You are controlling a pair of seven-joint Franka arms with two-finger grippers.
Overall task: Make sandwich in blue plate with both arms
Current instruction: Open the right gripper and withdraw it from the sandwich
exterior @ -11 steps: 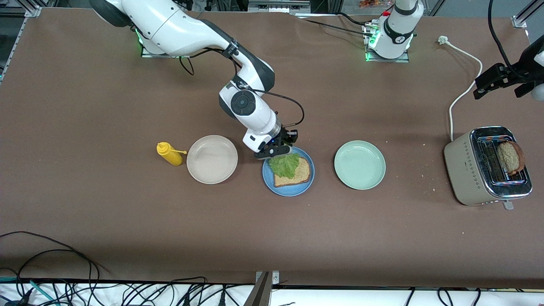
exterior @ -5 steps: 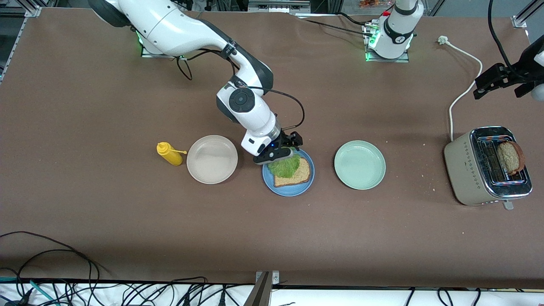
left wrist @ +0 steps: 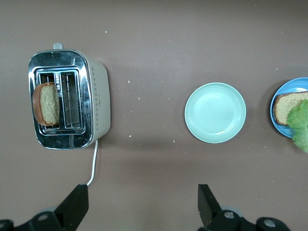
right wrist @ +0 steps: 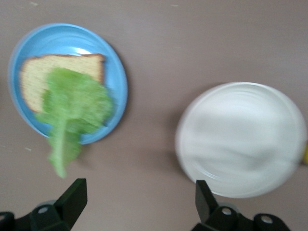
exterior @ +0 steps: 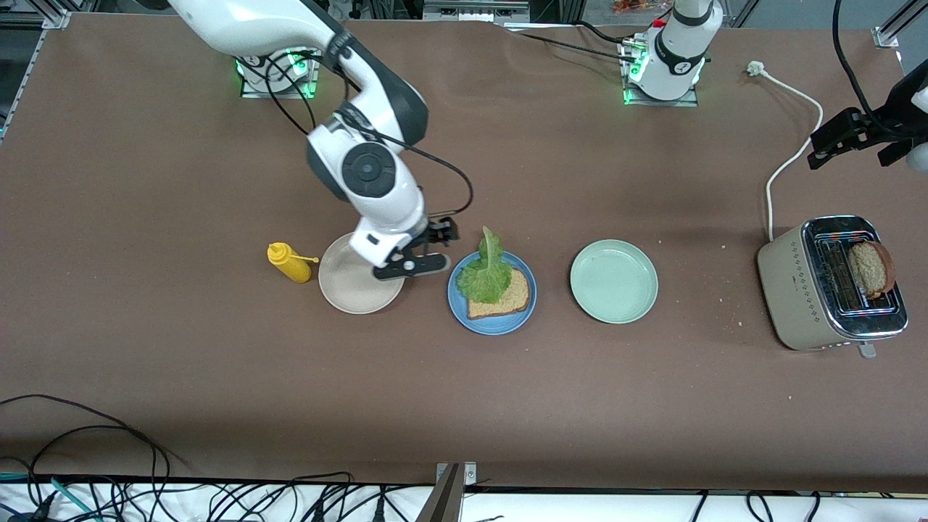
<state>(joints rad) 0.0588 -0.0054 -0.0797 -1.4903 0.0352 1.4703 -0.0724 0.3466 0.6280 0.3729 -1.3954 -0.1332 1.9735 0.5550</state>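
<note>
The blue plate (exterior: 523, 308) holds one brown toast slice (exterior: 507, 297) with a green lettuce leaf (exterior: 487, 274) lying on it, the leaf's stem sticking out over the plate's rim. They also show in the right wrist view: plate (right wrist: 118, 84), toast (right wrist: 33, 77), lettuce (right wrist: 72, 108). My right gripper (exterior: 428, 250) is open and empty, above the table between the beige plate and the blue plate. A second toast slice (exterior: 870, 268) stands in the toaster (exterior: 797, 283). My left gripper (exterior: 848, 138) is open and empty, up over the table by the toaster's cable, waiting.
A beige plate (exterior: 341, 286) and a yellow mustard bottle (exterior: 290, 262) lie toward the right arm's end. A pale green plate (exterior: 613, 281) sits between the blue plate and the toaster. The toaster's white cable (exterior: 786, 163) runs toward the left arm's base.
My right gripper has let go of the lettuce on the toast and moved up and away toward the beige plate. The left arm has not moved.
</note>
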